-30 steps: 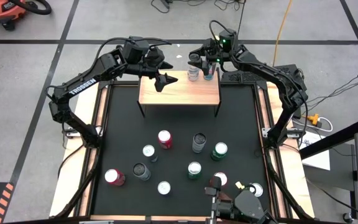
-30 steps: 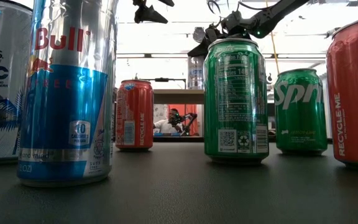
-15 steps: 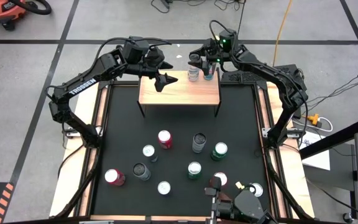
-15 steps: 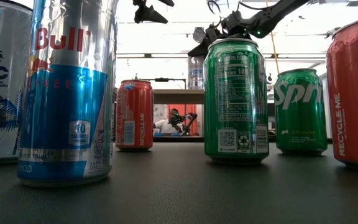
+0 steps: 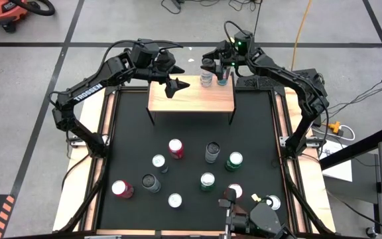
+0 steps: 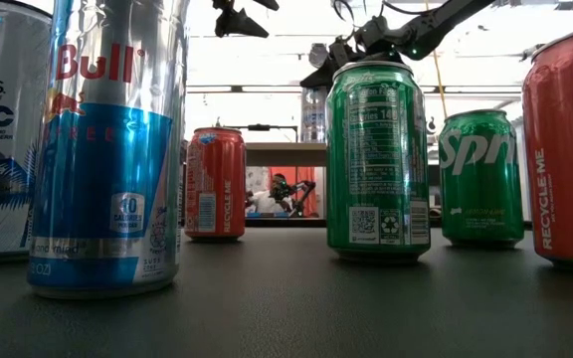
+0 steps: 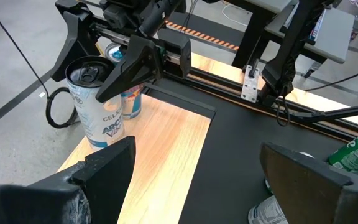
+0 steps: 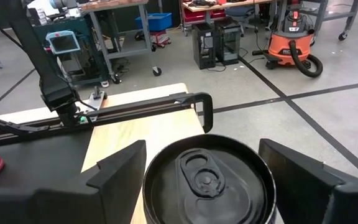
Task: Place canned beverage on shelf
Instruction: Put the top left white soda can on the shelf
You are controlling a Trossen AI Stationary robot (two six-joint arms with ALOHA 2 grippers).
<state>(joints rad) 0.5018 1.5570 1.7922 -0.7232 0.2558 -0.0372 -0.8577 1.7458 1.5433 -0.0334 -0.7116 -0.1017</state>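
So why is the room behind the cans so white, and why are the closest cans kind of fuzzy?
Low view: the room behind is washed out by bright light, and the nearest Red Bull can is soft while the green can reads sharper. Right wrist view: the can top sits close and clear between the dark fingers. High view: even light, with faint shadows under the shelf.

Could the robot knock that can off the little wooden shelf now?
It might. The right gripper sits open around the white can, which stands near the back edge of the shelf. A finger looks right against the can, so pulling away crookedly could tip it. A blue can stands just to the right of it and could get bumped too. The left gripper waits open over the shelf, where the two arms could brush each other.
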